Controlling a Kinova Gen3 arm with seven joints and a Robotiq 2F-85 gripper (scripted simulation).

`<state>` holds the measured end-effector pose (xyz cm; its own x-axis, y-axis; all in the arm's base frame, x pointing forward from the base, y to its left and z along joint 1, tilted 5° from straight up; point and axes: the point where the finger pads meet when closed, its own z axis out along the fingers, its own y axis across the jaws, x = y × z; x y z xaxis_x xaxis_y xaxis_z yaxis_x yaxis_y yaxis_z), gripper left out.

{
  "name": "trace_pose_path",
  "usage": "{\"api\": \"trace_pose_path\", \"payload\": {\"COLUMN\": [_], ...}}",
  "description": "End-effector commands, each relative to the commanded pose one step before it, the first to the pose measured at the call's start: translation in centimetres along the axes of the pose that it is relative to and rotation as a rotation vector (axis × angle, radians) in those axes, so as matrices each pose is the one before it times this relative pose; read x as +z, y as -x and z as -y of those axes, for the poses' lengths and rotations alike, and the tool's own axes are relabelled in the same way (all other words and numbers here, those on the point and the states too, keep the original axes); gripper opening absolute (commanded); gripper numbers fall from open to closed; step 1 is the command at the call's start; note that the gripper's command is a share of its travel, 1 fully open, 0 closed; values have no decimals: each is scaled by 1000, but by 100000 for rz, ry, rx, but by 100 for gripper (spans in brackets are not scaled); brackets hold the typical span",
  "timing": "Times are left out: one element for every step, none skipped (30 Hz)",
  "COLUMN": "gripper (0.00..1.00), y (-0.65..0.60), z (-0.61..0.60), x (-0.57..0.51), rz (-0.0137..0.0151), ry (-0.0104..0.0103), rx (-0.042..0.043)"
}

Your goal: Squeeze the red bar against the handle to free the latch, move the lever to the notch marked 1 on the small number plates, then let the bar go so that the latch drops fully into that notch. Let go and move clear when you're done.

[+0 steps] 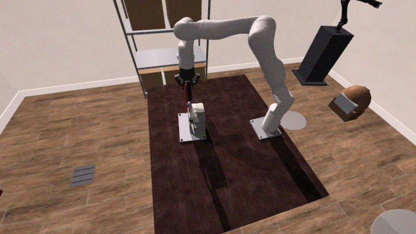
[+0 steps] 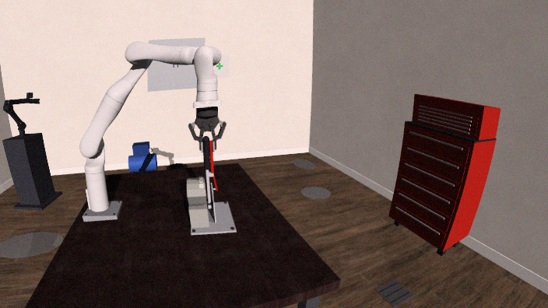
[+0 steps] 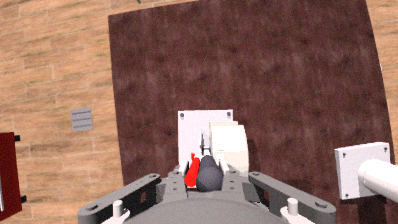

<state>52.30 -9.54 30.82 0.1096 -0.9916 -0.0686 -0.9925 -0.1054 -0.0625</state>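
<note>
Both red bar and handle inside gripper

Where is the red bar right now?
In the exterior view, the red bar runs alongside the dark handle, clamped in the gripper above the grey lever base.

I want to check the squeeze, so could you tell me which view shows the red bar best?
The exterior view: the red bar runs full length beside the dark handle, under the gripper. The top view shows a thin sliver; the wrist view only its upper end.
</note>
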Motion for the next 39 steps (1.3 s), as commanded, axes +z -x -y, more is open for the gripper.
{"api": "trace_pose_path", "payload": {"gripper": [0,0,0,0,0,0,0,0,0,0,0,0,0,0,0,0,0,0,0,0,0,0,0,0,0,0,0,0,0,0,0,0,0,0,0,0,0,0,0], "y": [-716,0,0,0,0,0,0,0,0,0,0,0,0,0,0,0,0,0,0,0,0,0,0,0,-1,-4,-10,-18,-29,-41,-54,-68,-83,-99,-114,-130,-145,0,0], "z": [59,0,0,0,0,0,0,0,0,0,0,0,0,0,0,0,0,0,0,0,0,0,0,0,0,0,0,0,0,0,0,0,0,0,0,0,0,0,0], "x": [390,0,0,0,0,0,0,0,0,0,0,0,0,0,0,0,0,0,0,0,0,0,0,0,0,1,2,3,5,8,10,13,16,19,23,27,30,0,0], "rz": [-1267,0,0,0,0,0,0,0,0,0,0,0,0,0,0,0,0,0,0,0,0,0,0,0,0,0,0,0,0,0,0,0,0,0,0,0,0,0,0], "ry": [290,0,0,0,0,0,0,0,0,0,0,0,0,0,0,0,0,0,0,0,0,0,0,0,0,0,0,0,0,0,0,0,0,0,0,0,0,0,0], "rx": [794,0,0,0,0,0,0,0,0,0,0,0,0,0,0,0,0,0,0,0,0,0,0,0,0,0,0,0,0,0,0,0,0,0,0,0,0,0,0]}}
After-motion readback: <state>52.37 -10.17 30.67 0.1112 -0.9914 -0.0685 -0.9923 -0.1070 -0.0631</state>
